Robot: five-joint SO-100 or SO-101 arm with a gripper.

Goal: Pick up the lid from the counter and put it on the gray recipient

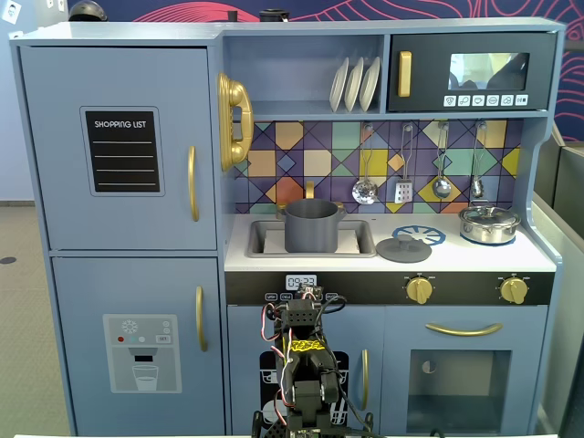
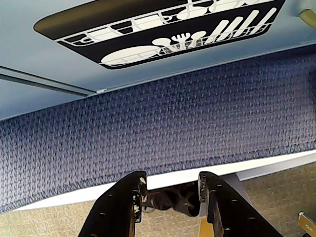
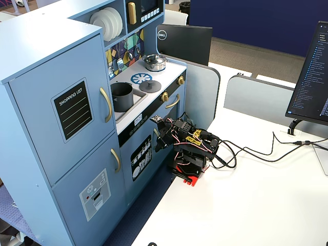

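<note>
Lid (image 1: 403, 248) first: we see the dark gray disc with its small knob lying flat on the toy kitchen's counter (image 1: 538, 260), just right of the sink (image 1: 260, 239) in a fixed view, between it and the shiny silver pot (image 1: 489, 224). We find the gray recipient (image 1: 312, 225) standing upright in the sink, uncovered. Our arm is folded low against the kitchen's front, and its end effector (image 2: 170, 190) is parted, empty, with nothing between the fingers (image 2: 134, 197).

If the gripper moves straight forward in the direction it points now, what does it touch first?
Probably the dark blue carpet below the toy kitchen's dishwasher door; the wrist view shows nothing between the open gripper and it, though depth is unclear.
</note>
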